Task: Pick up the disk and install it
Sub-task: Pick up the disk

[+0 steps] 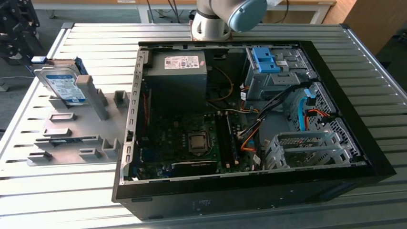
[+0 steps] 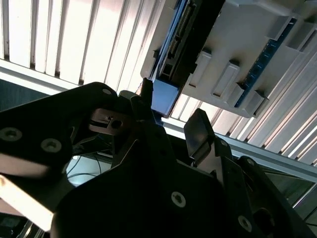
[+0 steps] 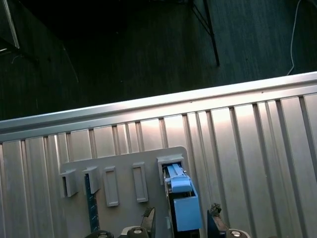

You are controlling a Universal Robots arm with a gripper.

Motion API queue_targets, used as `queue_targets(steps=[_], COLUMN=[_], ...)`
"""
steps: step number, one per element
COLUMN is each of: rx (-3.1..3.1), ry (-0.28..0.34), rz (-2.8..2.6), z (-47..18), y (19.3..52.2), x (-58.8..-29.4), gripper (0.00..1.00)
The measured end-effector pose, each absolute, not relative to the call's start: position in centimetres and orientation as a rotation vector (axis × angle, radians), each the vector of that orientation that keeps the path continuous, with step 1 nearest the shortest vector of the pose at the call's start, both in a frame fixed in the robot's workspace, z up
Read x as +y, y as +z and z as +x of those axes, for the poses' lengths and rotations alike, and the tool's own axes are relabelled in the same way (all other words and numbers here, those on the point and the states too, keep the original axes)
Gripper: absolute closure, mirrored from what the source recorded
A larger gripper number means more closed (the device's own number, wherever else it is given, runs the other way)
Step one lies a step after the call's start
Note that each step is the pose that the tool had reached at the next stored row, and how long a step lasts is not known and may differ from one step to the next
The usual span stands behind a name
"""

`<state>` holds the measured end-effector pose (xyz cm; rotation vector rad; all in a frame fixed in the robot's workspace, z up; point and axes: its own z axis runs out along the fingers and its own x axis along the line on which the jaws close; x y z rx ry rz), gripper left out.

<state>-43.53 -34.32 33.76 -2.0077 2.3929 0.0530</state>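
1. Straddling the blue-caddied end of the disk (image 3: 178, 186), the gripper (image 3: 181, 214) has its two fingers spread. In the second wrist view one fingertip (image 2: 144, 94) sits just beside the caddy, and the other (image 2: 199, 130) stands off with a visible gap. Nothing is gripped.
2. One disk, standing on edge in a slot of the grey fixture plate (image 1: 76, 138), label side showing in the exterior view (image 1: 60, 86).
3. In the first wrist view the plate carries four other raised blocks in a row beside the disk's slot.
4. The plate lies close to the edge (image 3: 148, 106) of the ribbed metal table (image 1: 64, 191), with dark floor beyond that edge. On the side toward the exterior view's right, the plate is just beside the case wall.
5. One computer case (image 1: 254, 202) lies on its side with the panel off.
   - Inside it are one power supply (image 1: 181, 71) and one motherboard (image 1: 190, 143).
   - One blue bracket (image 1: 266, 59) sits atop a grey drive bay.
   - One perforated metal cage (image 1: 305, 149) sits near the case's front corner.
   - Bare table runs along the exterior view's right of the case.
6. The arm base (image 1: 216, 19) stands farthest off, behind the case.
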Motion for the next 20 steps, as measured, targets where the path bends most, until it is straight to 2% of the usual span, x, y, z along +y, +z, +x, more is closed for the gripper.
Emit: queue_targets(steps=[20], rx=[2.397], ry=[0.045], rz=[-2.011], z=[-43.5], y=[31.9], x=[-34.2], gripper=[0.47])
